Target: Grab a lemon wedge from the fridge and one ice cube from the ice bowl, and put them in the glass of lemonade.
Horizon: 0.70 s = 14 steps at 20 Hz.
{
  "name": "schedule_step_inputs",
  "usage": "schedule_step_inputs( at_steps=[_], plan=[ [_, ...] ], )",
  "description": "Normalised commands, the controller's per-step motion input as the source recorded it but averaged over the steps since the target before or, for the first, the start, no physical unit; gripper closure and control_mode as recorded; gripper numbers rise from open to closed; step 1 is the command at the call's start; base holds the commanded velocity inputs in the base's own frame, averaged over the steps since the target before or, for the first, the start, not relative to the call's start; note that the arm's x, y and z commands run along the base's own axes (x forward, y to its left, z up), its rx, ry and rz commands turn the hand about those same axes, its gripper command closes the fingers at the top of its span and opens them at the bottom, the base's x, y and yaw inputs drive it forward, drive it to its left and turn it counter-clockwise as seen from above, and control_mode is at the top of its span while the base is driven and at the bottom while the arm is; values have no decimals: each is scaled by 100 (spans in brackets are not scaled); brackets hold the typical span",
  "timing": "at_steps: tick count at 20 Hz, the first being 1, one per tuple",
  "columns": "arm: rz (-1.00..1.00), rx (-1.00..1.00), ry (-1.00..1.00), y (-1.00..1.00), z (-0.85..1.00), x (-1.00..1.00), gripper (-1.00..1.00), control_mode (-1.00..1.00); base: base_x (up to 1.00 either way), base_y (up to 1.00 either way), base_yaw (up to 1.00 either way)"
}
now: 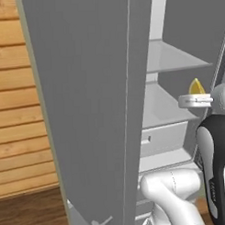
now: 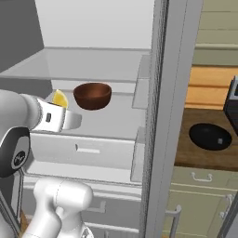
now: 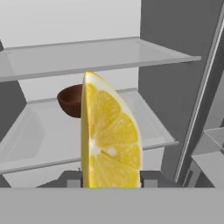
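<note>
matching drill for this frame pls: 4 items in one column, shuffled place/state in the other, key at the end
Items:
1. lemon wedge
2. brown bowl
3. ice bowl
4. fridge door

Place or state:
A. on the wooden counter beside the fridge
B. swung open, edge toward the left base camera
C. upright between the fingers of the hand
D. on a fridge shelf, behind the wedge

Pairs: 1-C, 2-D, 3-A, 4-B
</note>
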Motion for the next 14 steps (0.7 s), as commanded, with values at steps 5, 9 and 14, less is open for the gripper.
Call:
schedule_step_inputs(
  at_steps=[5,9,14],
  plan=[
    [0,0,0,0,0,0,100,100,-13,0,-22],
    [0,0,0,0,0,0,100,100,-59,0,-20],
    [0,0,0,0,0,0,100,100,-75,0,-20]
  ],
)
